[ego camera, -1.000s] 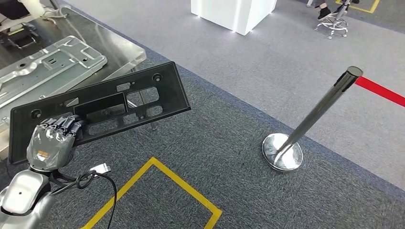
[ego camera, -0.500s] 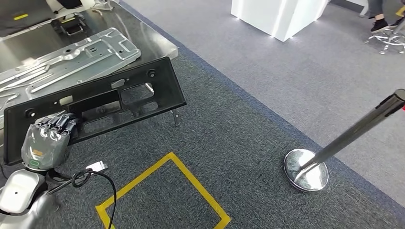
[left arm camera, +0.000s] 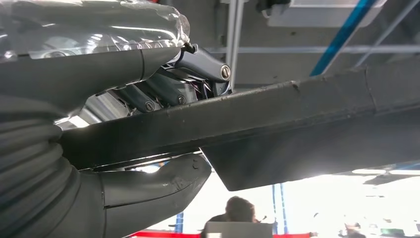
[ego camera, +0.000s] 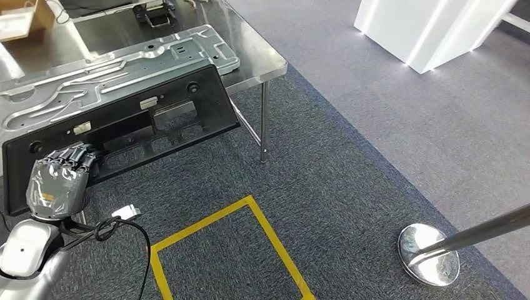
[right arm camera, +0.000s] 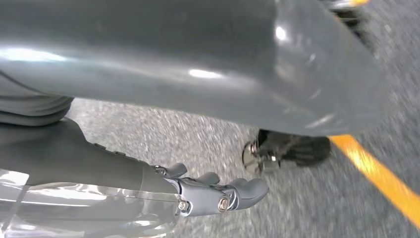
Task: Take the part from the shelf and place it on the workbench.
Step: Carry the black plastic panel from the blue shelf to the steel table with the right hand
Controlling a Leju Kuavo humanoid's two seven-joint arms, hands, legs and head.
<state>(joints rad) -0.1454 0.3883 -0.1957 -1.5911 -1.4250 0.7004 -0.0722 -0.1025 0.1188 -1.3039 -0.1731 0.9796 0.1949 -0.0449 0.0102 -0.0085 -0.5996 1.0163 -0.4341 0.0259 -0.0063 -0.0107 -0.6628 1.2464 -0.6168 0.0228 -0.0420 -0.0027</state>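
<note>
The part is a long black plastic panel (ego camera: pixel 134 122) with several cut-outs. My left hand (ego camera: pixel 56 181) grips it near its left end, and it is held tilted over the front edge of the steel workbench (ego camera: pixel 253 44). In the left wrist view the fingers (left arm camera: pixel 163 87) lie over the panel's (left arm camera: pixel 297 124) edge and the thumb (left arm camera: pixel 153 183) presses from the other side. My right hand (right arm camera: pixel 203 193) hangs beside my body above the carpet, fingers loosely stretched out and holding nothing.
A silver stamped metal panel (ego camera: pixel 106 65) lies on the workbench, with a cardboard box (ego camera: pixel 22 17) behind it. A table leg (ego camera: pixel 264 122) stands at the bench corner. Yellow floor tape (ego camera: pixel 262 228) is in front of me; a stanchion base (ego camera: pixel 430 253) and a white block (ego camera: pixel 431 31) are on my right.
The camera has turned: the workbench has come further into view and the stanchion has slid to the lower right. The black panel stays in my left hand, now over the bench edge.
</note>
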